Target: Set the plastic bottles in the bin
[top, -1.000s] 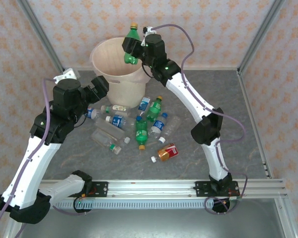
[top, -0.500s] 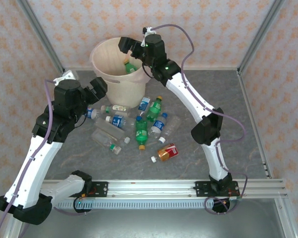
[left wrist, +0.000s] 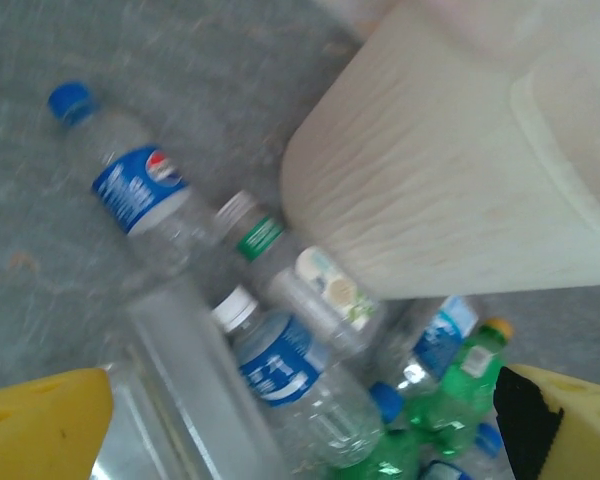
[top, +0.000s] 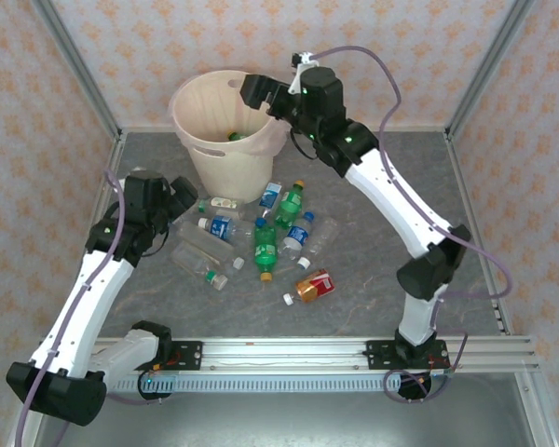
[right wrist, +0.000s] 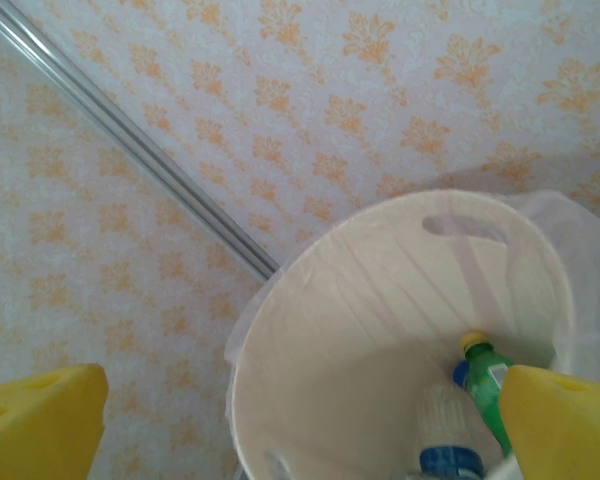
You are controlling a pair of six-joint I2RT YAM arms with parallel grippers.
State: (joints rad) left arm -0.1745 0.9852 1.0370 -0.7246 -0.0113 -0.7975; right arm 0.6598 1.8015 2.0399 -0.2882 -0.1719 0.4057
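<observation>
The cream bin [top: 194, 101] stands at the back of the table. My right gripper [top: 253, 90] hovers open over its rim, and its fingers [right wrist: 40, 420] are wide apart with nothing between them. Inside the bin [right wrist: 360, 320] lie a green bottle with a yellow cap [right wrist: 488, 385] and a blue-capped one [right wrist: 450, 462]. My left gripper [top: 183, 196] is open and low beside the bin, above the pile. Under it lie a clear blue-capped bottle [left wrist: 130, 185], a white-capped one [left wrist: 280, 365] and a green one [left wrist: 468, 365]. More green bottles [top: 265, 247] and a red-orange bottle [top: 314, 286] lie on the table.
The bin's wall [left wrist: 430, 180] stands close to the right of my left gripper [left wrist: 300, 440]. Metal frame posts [top: 74, 65] and patterned walls close in the back and sides. Grey table surface [top: 391, 177] lies open to the right of the pile.
The green bottle left my right gripper and dropped into the bin; that gripper then shifted right. My left arm swung down and forward toward the pile.
</observation>
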